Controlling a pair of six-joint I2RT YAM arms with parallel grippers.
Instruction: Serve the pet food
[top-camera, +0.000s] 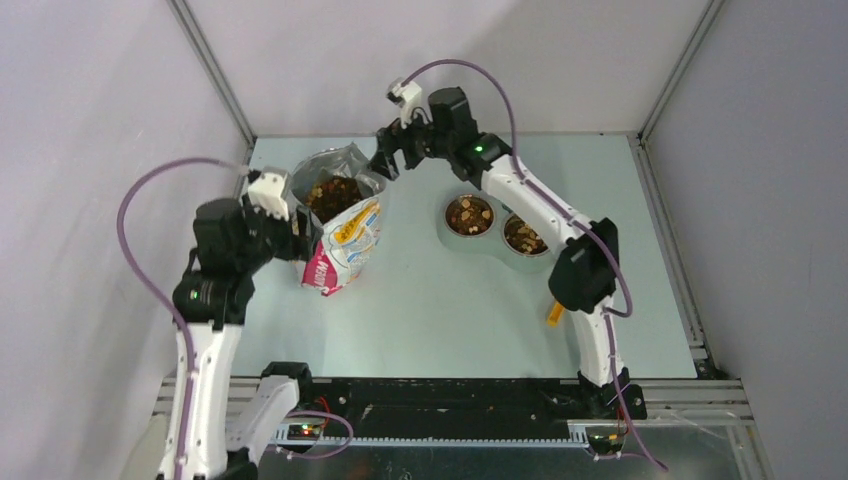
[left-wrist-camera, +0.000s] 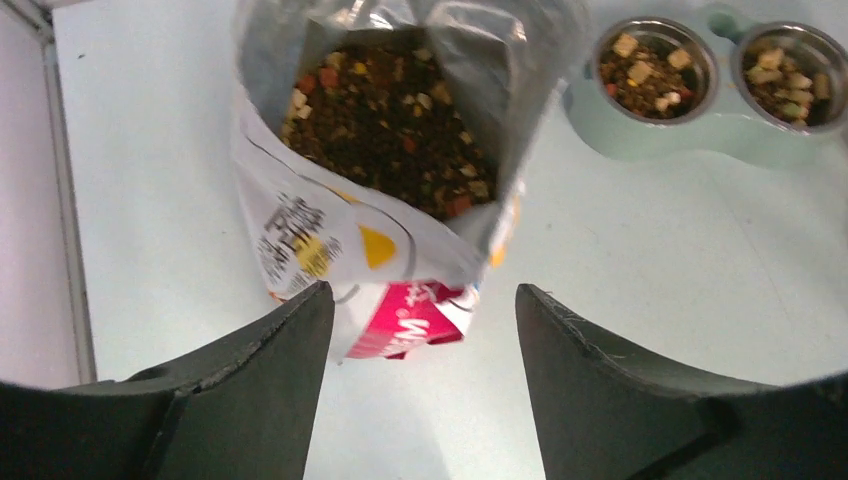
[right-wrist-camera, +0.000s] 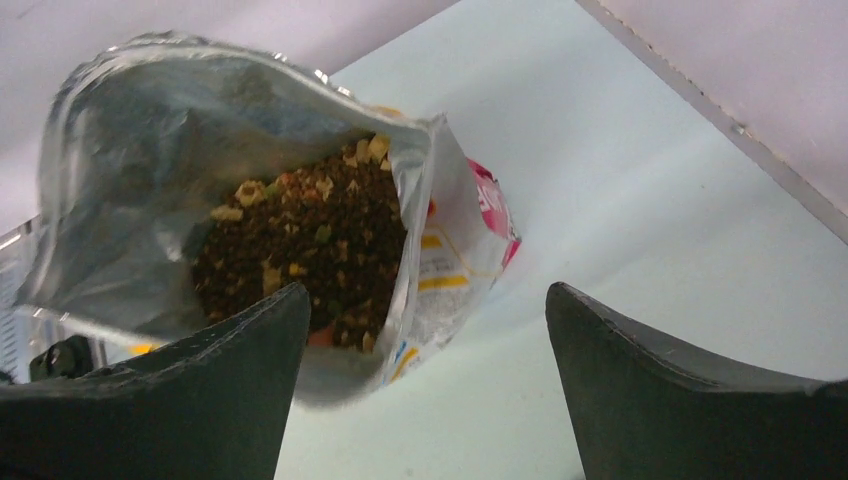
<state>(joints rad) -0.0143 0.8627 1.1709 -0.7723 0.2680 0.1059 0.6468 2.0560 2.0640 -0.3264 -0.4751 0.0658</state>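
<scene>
The pet food (top-camera: 333, 196) fills an open white printed foil bag (top-camera: 345, 250) standing left of centre; more of it lies in both metal bowls of a pale double feeder (top-camera: 447, 232). My left gripper (top-camera: 303, 236) stands open at the bag's left side, not touching it. In the left wrist view the left gripper (left-wrist-camera: 425, 292) frames the bag's lower face (left-wrist-camera: 330, 235), with kibble (left-wrist-camera: 390, 130) above. My right gripper (top-camera: 390, 155) hovers open at the bag's far right rim. In the right wrist view the right gripper (right-wrist-camera: 428, 290) is empty, with the kibble (right-wrist-camera: 310, 240) seen past its left finger.
A yellow object (top-camera: 555, 312) peeks out under the right arm's elbow, mostly hidden. The feeder (left-wrist-camera: 700, 135) sits right of the bag. Walls close off the table's left, far and right sides, and a black rail runs along the near edge.
</scene>
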